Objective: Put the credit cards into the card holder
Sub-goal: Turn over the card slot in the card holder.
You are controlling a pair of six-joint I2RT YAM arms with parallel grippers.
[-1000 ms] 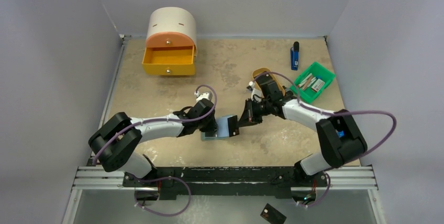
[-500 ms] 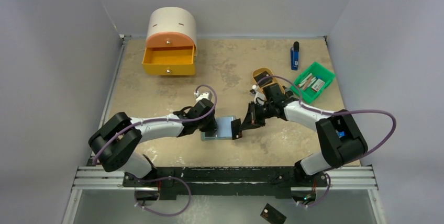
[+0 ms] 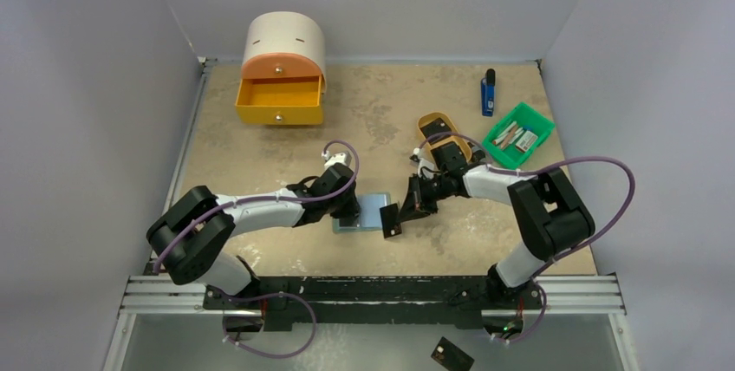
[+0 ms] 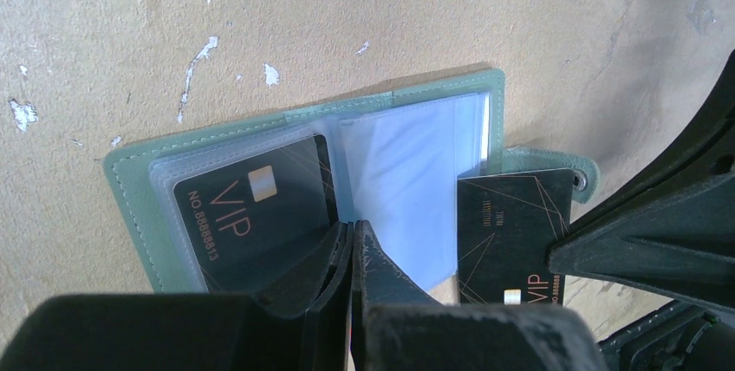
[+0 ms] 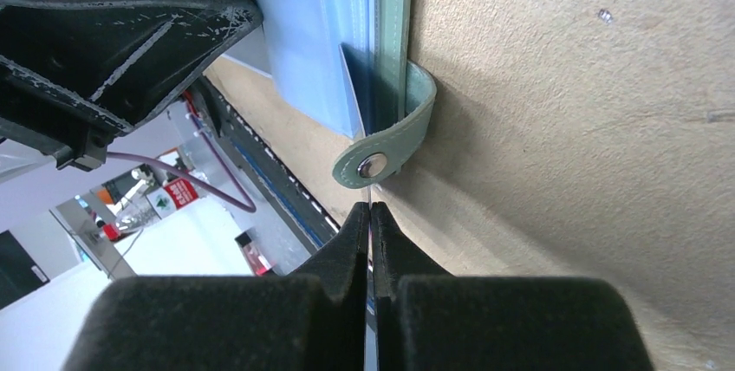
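Black card [image 4: 251,215] already pocketed in the open card holder [image 4: 130,180]; right hand [image 5: 371,215] pinches a second card [image 4: 511,224] at its edge, not yet in; left hand [image 4: 351,245], clenched, pins the holder.

On the first credit card [image 4: 251,215], which sits in a clear left pocket of the card holder [image 4: 130,182], big golden letters say "VIP". Beside them, along the card's long edge, a smaller golden line says "NO." and then a row of digits. Most of them are 8, and the last two look like 13, but I am not sure.

The second credit card [image 4: 511,232], at the holder's right edge, also has "VIP" in gold near its lower end. Two small lines higher on it are too fine to read.

In the right wrist view, a red sign [image 5: 178,193] far behind has white marks, not readable.
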